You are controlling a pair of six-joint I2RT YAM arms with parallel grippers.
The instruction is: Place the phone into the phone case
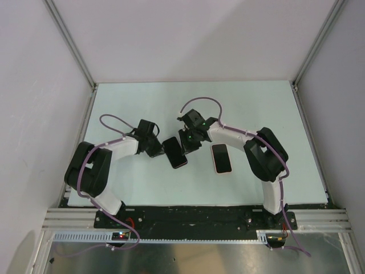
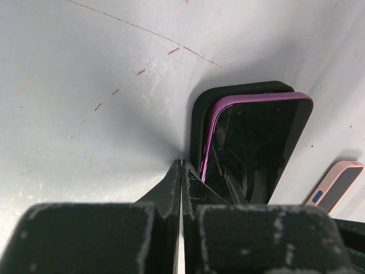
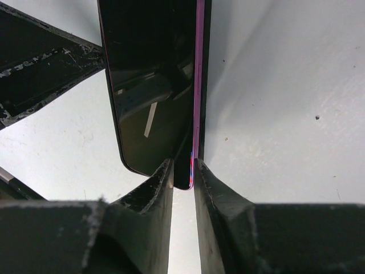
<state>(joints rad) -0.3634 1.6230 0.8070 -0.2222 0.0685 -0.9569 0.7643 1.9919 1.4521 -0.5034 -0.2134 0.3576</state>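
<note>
The phone (image 1: 175, 152), purple-rimmed, lies on the black phone case (image 2: 197, 114) at mid-table (image 1: 142, 103), between my two grippers. My right gripper (image 3: 183, 171) is over the phone's corner. My left gripper (image 2: 181, 174) is pressed closed – its tips sit just beside the case's edge. A pink-rimmed handset (image 1: 221, 158) lies further right.

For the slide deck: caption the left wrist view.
Shut left gripper at the corner of a purple-edged phone lying over a black case; pink phone beyond.
</note>
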